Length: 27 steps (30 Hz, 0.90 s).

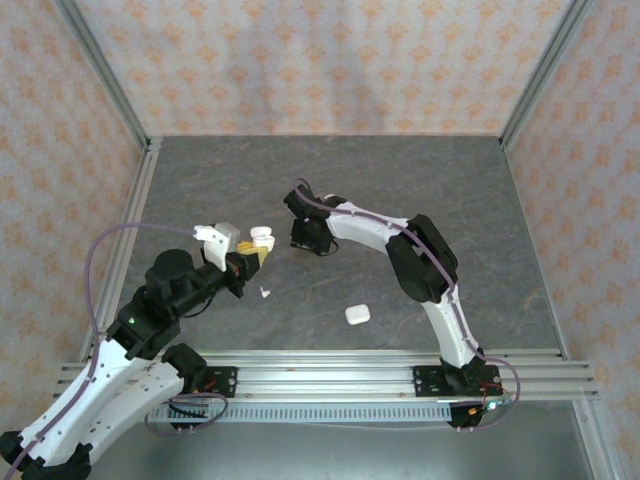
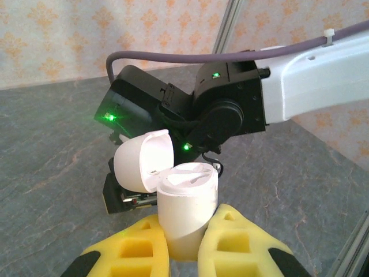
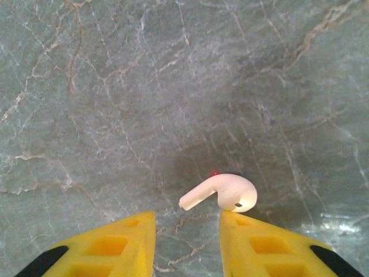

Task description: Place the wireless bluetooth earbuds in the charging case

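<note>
My left gripper (image 2: 187, 234) is shut on a white charging case (image 2: 185, 205), held upright with its lid (image 2: 144, 160) flipped open to the back; from above the case (image 1: 262, 238) sits left of centre. My right gripper (image 3: 187, 222) points down at the table, open, with one white earbud (image 3: 222, 193) lying on its side just beyond the fingertips, its bulb touching the right fingertip (image 3: 242, 222). In the top view the right gripper (image 1: 308, 243) hangs close to the held case. Another earbud (image 1: 264, 292) lies on the table below the left gripper (image 1: 247, 262).
A second white case (image 1: 357, 314), closed, lies on the grey stone-pattern table (image 1: 450, 190) near the front. The right arm's black wrist (image 2: 219, 109) stands to the right of the held case. Aluminium rails (image 1: 330, 375) run along the near edge; patterned walls enclose the table.
</note>
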Each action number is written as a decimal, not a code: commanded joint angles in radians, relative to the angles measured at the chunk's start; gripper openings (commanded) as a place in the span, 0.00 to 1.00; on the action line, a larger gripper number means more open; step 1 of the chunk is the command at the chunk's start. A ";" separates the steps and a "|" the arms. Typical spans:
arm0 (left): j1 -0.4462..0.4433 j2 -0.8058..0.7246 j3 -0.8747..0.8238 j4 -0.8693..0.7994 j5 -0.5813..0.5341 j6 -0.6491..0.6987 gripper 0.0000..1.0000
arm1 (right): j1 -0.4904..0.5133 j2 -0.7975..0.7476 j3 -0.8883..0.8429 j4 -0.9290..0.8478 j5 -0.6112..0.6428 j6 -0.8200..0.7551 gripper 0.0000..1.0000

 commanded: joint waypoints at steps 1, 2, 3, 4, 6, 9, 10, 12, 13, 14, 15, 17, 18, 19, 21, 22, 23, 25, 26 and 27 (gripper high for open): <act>0.001 -0.032 -0.008 -0.044 -0.025 0.029 0.00 | -0.017 0.022 0.035 -0.071 0.063 -0.021 0.35; 0.000 -0.042 -0.011 -0.049 -0.029 0.032 0.00 | -0.020 0.022 0.044 -0.079 0.070 -0.027 0.35; 0.000 -0.050 -0.015 -0.053 -0.034 0.035 0.00 | -0.023 0.022 0.052 -0.086 0.079 -0.035 0.35; 0.000 -0.058 -0.021 -0.051 -0.039 0.035 0.00 | -0.026 0.019 0.058 -0.090 0.085 -0.043 0.35; 0.000 -0.072 -0.033 -0.041 -0.047 0.034 0.00 | -0.030 0.010 0.070 -0.096 0.094 -0.062 0.35; 0.001 -0.079 -0.049 -0.025 -0.048 0.026 0.00 | -0.031 -0.013 0.079 -0.112 0.104 -0.085 0.36; 0.000 -0.078 -0.052 -0.021 -0.047 0.024 0.00 | -0.031 -0.020 0.078 -0.118 0.109 -0.088 0.36; 0.000 -0.075 -0.056 -0.015 -0.041 0.018 0.00 | -0.031 -0.041 0.063 -0.125 0.129 -0.094 0.35; 0.000 -0.074 -0.057 -0.014 -0.039 0.017 0.00 | -0.031 -0.049 0.056 -0.126 0.135 -0.093 0.35; 0.001 -0.073 -0.058 -0.012 -0.037 0.016 0.00 | -0.033 -0.054 0.047 -0.126 0.138 -0.091 0.35; 0.001 -0.073 -0.061 -0.011 -0.036 0.017 0.00 | -0.034 -0.056 0.039 -0.122 0.135 -0.085 0.35; 0.000 -0.073 -0.061 -0.009 -0.036 0.018 0.00 | -0.039 -0.055 0.026 -0.112 0.118 -0.067 0.35; 0.000 -0.073 -0.063 -0.009 -0.035 0.019 0.00 | -0.041 -0.052 0.018 -0.104 0.113 -0.054 0.35; -0.001 -0.071 -0.061 -0.009 -0.035 0.018 0.00 | -0.042 -0.052 0.012 -0.094 0.109 -0.045 0.35; 0.001 -0.069 -0.062 -0.009 -0.034 0.022 0.00 | -0.045 -0.046 0.002 -0.066 0.094 -0.024 0.35; 0.000 -0.070 -0.061 -0.010 -0.033 0.021 0.00 | -0.045 -0.041 0.003 -0.058 0.089 -0.019 0.35; 0.000 -0.068 -0.061 -0.011 -0.032 0.022 0.00 | -0.047 -0.034 0.008 -0.056 0.083 -0.015 0.35; 0.000 -0.068 -0.061 -0.012 -0.029 0.023 0.00 | -0.047 -0.018 0.021 -0.061 0.078 -0.011 0.35; 0.000 -0.069 -0.061 -0.014 -0.029 0.024 0.00 | -0.047 -0.010 0.026 -0.062 0.073 -0.012 0.35; 0.000 -0.069 -0.061 -0.015 -0.029 0.024 0.00 | -0.047 -0.004 0.028 -0.060 0.068 -0.009 0.35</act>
